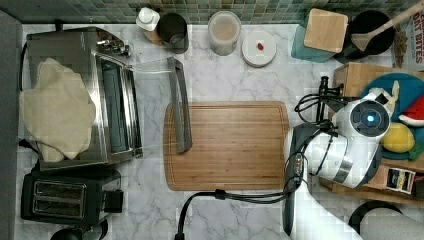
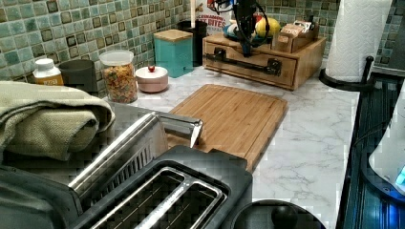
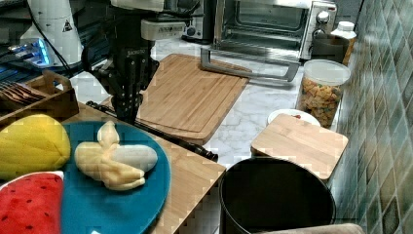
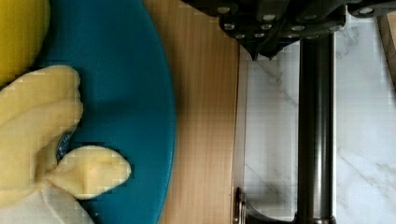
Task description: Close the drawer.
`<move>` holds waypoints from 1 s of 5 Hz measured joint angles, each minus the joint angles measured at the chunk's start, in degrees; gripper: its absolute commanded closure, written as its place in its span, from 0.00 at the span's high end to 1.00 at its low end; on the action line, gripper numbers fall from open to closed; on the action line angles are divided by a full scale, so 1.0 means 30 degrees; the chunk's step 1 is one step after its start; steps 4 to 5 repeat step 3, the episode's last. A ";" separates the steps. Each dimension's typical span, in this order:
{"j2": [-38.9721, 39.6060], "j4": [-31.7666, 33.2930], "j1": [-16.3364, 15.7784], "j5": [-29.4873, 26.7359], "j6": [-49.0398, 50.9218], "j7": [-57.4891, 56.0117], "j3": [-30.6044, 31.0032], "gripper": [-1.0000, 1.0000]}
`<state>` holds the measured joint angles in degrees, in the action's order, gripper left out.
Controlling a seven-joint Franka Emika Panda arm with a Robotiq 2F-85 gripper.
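The drawer [image 2: 260, 58] is the front panel of a light wooden box [image 3: 195, 175] at the left view's far end. It sits pushed in against the box, and none of its inside shows. A long black handle bar [image 4: 316, 130] runs across its front, standing off over the marble. My gripper [image 3: 127, 114] points straight down at the box's front edge, with the arm's white wrist [image 1: 360, 132] above it. Its fingers [image 4: 261, 44] look shut and hold nothing; they hang over the gap between the box edge and the handle bar [image 3: 160, 134].
A blue plate [image 3: 87, 204] of toy fruit lies on the box. The cutting board [image 1: 230, 145] covers the counter's middle, with the toaster oven's open door [image 1: 177, 105] over one end. A toaster [image 1: 65, 200], jars, a teal canister [image 2: 173, 52], a black pot [image 3: 275, 200] and a paper-towel roll [image 2: 356, 38] stand around.
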<state>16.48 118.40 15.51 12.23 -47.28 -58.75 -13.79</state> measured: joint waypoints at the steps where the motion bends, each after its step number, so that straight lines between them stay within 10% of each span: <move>1: -0.0009 0.0000 -0.0145 -0.0016 0.0028 -0.0019 -0.0138 0.00; 5: 0.0014 0.0000 -0.0548 -0.0016 0.0065 0.0000 -0.0520 0.00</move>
